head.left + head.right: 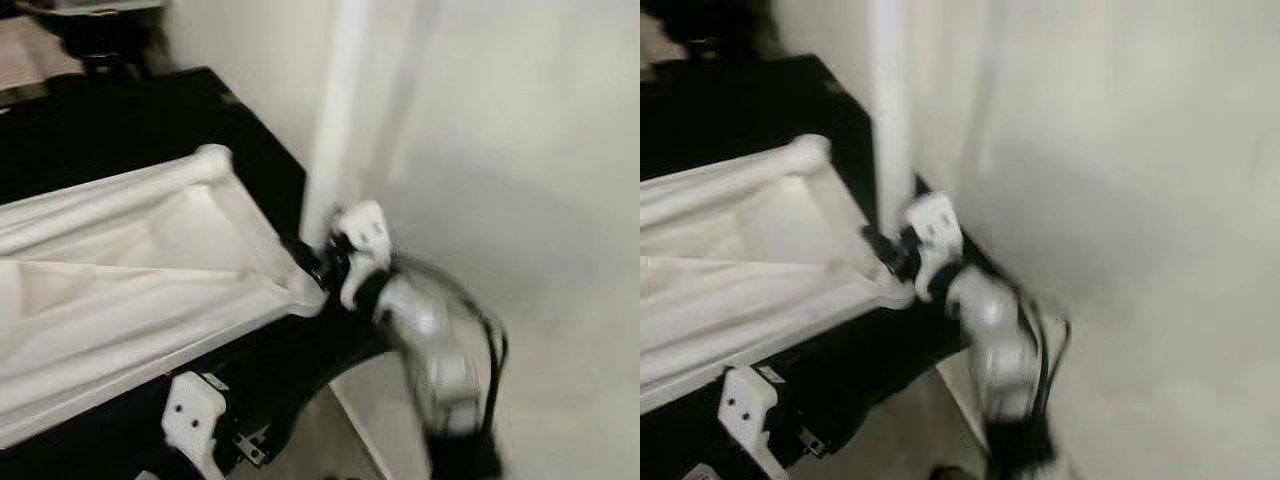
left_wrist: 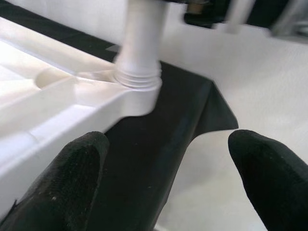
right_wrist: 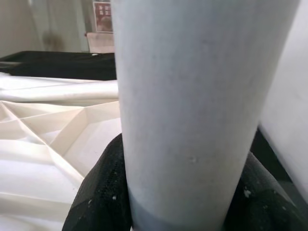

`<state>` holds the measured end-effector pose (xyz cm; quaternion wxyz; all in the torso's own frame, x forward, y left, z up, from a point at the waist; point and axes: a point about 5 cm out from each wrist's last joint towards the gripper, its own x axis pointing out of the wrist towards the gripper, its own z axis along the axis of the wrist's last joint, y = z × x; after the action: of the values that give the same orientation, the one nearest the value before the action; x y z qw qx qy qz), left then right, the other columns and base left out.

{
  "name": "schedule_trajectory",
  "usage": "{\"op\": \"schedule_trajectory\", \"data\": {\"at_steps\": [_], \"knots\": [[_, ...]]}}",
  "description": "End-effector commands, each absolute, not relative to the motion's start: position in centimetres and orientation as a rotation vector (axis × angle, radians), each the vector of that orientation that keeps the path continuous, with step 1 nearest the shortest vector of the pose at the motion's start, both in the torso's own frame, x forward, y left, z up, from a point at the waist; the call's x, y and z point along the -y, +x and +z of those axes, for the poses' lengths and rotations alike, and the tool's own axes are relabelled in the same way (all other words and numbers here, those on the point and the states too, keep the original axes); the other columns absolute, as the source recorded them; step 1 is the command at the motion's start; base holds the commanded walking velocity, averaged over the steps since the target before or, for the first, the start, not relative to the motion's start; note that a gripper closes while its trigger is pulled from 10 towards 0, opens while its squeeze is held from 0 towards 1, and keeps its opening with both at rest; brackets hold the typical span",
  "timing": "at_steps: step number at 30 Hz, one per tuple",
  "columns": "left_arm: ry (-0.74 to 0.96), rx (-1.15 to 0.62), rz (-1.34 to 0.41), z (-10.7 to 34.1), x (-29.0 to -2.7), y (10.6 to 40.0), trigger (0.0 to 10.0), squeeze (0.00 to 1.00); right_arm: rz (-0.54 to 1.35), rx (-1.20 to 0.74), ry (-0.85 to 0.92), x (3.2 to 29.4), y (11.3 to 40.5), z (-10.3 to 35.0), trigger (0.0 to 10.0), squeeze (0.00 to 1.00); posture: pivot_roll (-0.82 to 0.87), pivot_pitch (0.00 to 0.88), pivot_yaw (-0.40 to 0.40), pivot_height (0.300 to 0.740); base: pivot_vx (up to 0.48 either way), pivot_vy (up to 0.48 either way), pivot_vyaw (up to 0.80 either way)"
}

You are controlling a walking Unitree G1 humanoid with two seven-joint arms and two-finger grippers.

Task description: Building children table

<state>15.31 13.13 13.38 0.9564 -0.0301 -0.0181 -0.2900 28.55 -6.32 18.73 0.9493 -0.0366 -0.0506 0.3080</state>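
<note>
A white table top (image 1: 130,270) lies underside up on a black surface (image 1: 120,120), its ribs showing in the right wrist view. A white table leg (image 1: 335,130) stands upright in the near right corner socket (image 1: 305,295). My right gripper (image 1: 318,265) is shut on the leg just above that socket, and its black fingers (image 3: 103,192) wrap the tube (image 3: 202,96). My left gripper (image 2: 168,173) hovers open, low at the black surface's front edge. It is short of the leg's threaded foot (image 2: 139,77) and holds nothing.
A second corner socket (image 1: 212,158) sits at the far end of the table top. The black surface ends just right of the leg, and a pale wall (image 1: 540,200) lies beyond. Dark furniture (image 1: 95,40) stands at the far left. The eye views are blurred.
</note>
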Motion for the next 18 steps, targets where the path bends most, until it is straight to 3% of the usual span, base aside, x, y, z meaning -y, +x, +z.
{"op": "schedule_trajectory", "data": {"at_steps": [1,4,6,7,8,9,13,16,17,18], "knots": [[-0.07,0.022,-0.604,13.1,-13.0,15.4,10.0,0.0,0.638,-0.008,-0.122,6.7,28.6,16.7,0.0,0.0,-0.21,0.155,-0.085,0.74,0.0,0.0,0.0],[-0.072,0.022,-0.607,13.1,-13.0,15.4,10.0,0.0,0.654,-0.004,-0.123,6.7,29.0,16.9,0.0,0.0,-0.21,0.152,-0.089,0.74,0.0,0.0,0.0],[-0.072,0.024,-0.6,13.1,-13.1,15.5,10.0,0.0,0.672,0.001,-0.134,6.4,29.2,17.3,3.6,0.0,-0.2,0.152,-0.089,0.74,0.0,0.0,0.0],[-0.071,0.027,-0.594,13.1,-13.1,15.5,10.0,0.0,0.747,0.008,-0.125,5.8,29.0,17.6,10.0,0.0,-0.2,0.151,-0.092,0.74,0.0,0.0,0.0],[-0.071,0.027,-0.594,13.1,-13.1,15.5,10.0,0.0,0.747,0.008,-0.125,5.8,29.0,17.6,10.0,0.0,-0.2,0.151,-0.092,0.74,0.0,0.0,0.0],[-0.071,0.03,-0.588,13.1,-13.1,15.6,10.0,0.0,0.895,0.028,-0.074,4.6,28.1,18.6,10.0,1.0,-0.2,0.151,-0.093,0.74,0.0,0.0,0.0],[-0.074,0.031,-0.591,13.1,-13.0,15.6,10.0,0.0,1.157,0.116,-0.054,4.1,27.7,20.6,10.0,1.0,-0.2,0.151,-0.091,0.74,0.0,0.0,0.0],[-0.075,0.031,-0.593,13.2,-13.0,15.6,10.0,0.0,1.232,0.132,-0.093,4.5,28.1,21.0,10.0,1.0,-0.19,0.153,-0.094,0.74,0.0,0.0,0.0],[-0.075,0.031,-0.595,13.2,-12.9,15.6,10.0,0.0,1.287,0.14,-0.136,4.7,28.4,21.1,10.0,0.45,-0.19,0.154,-0.093,0.74,0.0,0.0,0.0],[-0.075,0.031,-0.595,13.2,-12.9,15.6,10.0,0.0,1.321,0.143,-0.165,4.9,28.5,21.2,10.0,0.45,-0.19,0.155,-0.093,0.74,0.0,0.0,0.0]]}}
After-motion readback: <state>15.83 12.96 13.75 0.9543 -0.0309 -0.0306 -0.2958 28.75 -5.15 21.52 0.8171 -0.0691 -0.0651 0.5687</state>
